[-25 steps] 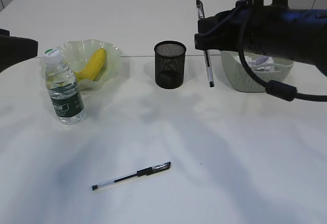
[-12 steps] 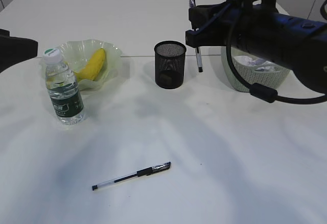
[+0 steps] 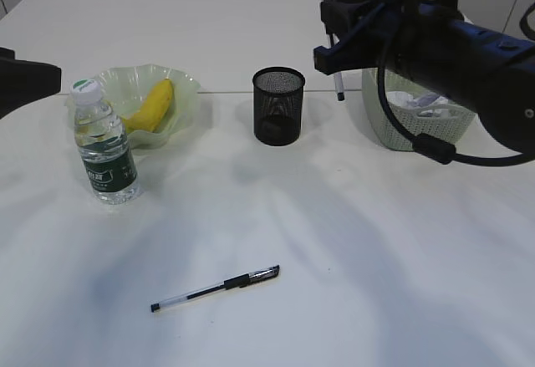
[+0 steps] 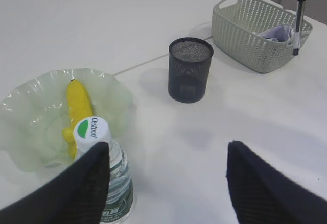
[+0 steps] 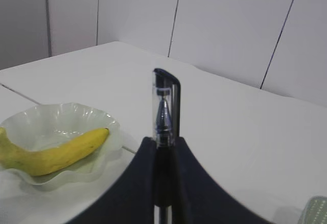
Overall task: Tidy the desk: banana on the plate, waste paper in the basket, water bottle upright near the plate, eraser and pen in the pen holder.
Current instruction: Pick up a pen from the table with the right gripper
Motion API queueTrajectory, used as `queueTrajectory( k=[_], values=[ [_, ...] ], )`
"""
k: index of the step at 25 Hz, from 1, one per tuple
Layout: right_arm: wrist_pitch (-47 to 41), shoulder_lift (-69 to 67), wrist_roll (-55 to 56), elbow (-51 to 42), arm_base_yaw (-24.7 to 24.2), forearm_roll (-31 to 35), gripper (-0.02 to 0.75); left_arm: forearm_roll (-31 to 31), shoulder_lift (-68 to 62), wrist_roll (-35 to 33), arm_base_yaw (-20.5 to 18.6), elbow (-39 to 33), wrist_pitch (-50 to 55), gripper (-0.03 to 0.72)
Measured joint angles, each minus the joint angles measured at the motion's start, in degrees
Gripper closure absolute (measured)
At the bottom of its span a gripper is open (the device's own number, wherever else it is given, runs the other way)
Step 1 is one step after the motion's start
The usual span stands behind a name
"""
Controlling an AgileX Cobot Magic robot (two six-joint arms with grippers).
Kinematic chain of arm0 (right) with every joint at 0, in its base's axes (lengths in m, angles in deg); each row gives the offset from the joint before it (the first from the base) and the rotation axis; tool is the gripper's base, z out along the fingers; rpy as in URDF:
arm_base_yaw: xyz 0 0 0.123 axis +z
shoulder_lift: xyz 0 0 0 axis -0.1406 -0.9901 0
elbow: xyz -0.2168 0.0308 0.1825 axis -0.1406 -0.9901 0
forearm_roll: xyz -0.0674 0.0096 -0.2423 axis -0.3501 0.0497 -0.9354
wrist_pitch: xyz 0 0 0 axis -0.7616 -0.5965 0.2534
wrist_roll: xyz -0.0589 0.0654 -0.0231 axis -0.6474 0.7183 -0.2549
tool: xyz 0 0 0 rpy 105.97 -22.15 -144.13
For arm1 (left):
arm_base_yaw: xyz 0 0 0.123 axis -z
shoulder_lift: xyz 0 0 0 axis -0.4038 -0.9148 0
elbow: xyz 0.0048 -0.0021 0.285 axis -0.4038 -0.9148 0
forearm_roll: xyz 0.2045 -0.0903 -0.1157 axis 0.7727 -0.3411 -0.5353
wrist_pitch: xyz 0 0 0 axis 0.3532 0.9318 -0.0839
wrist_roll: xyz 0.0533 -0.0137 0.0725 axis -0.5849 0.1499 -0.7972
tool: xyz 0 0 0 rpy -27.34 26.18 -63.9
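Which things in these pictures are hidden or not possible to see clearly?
- Eraser: not visible; the pen holder mesh hides its inside in every view.
- Basket: exterior view, right part behind the right arm.
- Held pen: right wrist view, lower part between the fingers.
- Water bottle: left wrist view, cut by the bottom edge.
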Motion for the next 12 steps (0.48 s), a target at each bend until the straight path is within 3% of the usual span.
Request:
queueTrajectory(
  k=[8, 12],
  values=[
    [4.3, -1.4, -0.2, 0.0, -3.7, -0.1, 0.717, 0.0, 0.0, 0.0, 0.0, 0.0, 0.0, 0.181],
    [5.9, -4.2, 0.9, 1.7, -3.8, -4.6, 0.719, 0.0, 0.0, 0.0, 0.0, 0.0, 0.0, 0.181]
  ],
)
